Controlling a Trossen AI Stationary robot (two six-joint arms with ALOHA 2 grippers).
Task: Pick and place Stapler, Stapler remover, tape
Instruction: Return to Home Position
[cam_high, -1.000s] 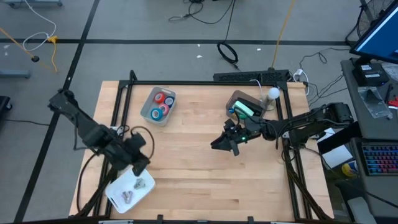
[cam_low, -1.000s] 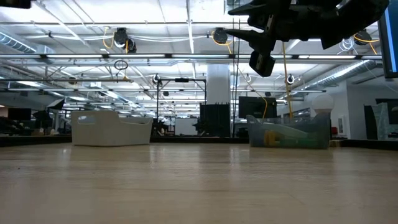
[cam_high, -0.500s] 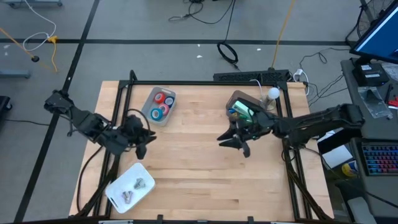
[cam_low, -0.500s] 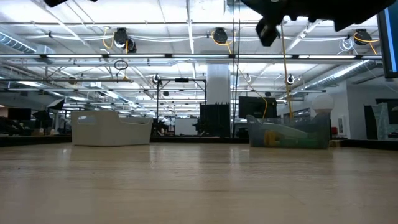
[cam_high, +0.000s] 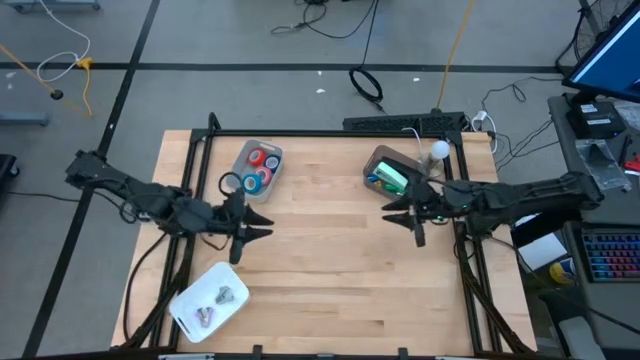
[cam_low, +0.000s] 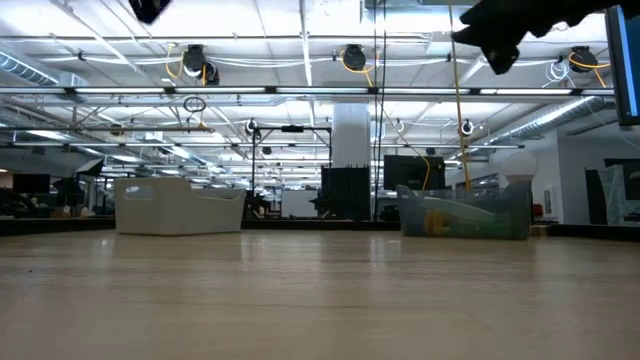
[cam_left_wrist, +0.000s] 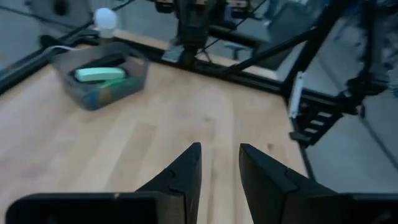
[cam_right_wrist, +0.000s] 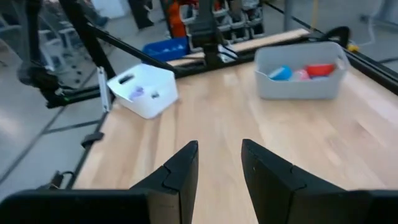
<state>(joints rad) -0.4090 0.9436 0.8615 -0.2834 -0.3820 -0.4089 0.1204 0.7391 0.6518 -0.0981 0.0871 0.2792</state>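
Clearly red and blue ring-shaped tape (cam_high: 260, 168) clustered inside gray bin (cam_high: 239, 161)

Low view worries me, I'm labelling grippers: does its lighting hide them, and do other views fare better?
Low view: ceiling lamps backlight the right arm into a black silhouette. High view: even light, no glare on the table. Wrist views: left gripper and right gripper dark but distinct, open.
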